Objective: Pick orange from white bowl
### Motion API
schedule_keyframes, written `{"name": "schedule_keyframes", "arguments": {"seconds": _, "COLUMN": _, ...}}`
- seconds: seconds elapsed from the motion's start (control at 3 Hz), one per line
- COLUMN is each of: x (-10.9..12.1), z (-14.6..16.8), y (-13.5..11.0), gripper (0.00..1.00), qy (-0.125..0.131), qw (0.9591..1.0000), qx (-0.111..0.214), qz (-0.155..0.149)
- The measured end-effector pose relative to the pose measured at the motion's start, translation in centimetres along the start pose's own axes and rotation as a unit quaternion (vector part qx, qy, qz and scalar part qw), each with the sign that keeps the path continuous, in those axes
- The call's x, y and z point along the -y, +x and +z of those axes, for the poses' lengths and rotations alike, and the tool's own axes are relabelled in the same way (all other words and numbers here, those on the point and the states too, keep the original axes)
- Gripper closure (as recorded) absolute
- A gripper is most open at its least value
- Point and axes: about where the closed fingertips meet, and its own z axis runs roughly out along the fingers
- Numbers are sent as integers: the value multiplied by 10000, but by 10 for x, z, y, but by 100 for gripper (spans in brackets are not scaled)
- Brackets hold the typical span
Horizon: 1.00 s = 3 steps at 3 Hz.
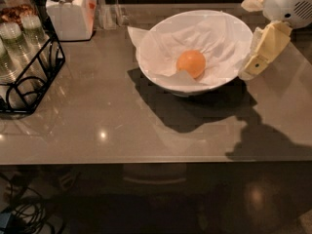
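Along the left edge of the glossy grey counter (122, 126) stands a black wire rack (29, 89) holding clear drinking glasses (12, 33), its loops keeping them upright. At the far left corner, just behind the rack, sits a white lidded jar (68, 16), well apart from the work.

Toward the far right of the counter rests the wide, shallow white bowl (151, 74), lined with crinkled white paper sheets (214, 38); one paper corner pokes out over the left rim. The round, smooth orange (190, 63) lies on the paper near the bowl's middle, settled low as a round thing would be, and nothing touches it.

Near the right edge, the cream-coloured end effector (249, 71) hangs just outside the bowl's right rim, tilted down and inward beneath a rounded white arm housing (287, 4). It is spread wide open. By my judgement it moves level near the rim so that it can clear the wall before descending on the fruit, and the pick is not yet begun.
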Motion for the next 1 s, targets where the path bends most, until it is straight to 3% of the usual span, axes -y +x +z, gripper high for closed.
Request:
{"name": "schedule_keyframes", "arguments": {"seconds": 0.33, "x": 9, "z": 20, "y": -25, "gripper": 0, "qy": -214, "qw": 9992, "qx": 312, "qz": -162}}
{"name": "schedule_keyframes", "arguments": {"seconds": 0.67, "x": 9, "z": 21, "y": -26, "gripper": 0, "qy": -217, "qw": 9991, "qx": 327, "qz": -166}}
{"name": "schedule_keyframes", "arguments": {"seconds": 1.0, "x": 9, "z": 21, "y": -26, "gripper": 19, "qy": -216, "qw": 9991, "qx": 328, "qz": -165}}
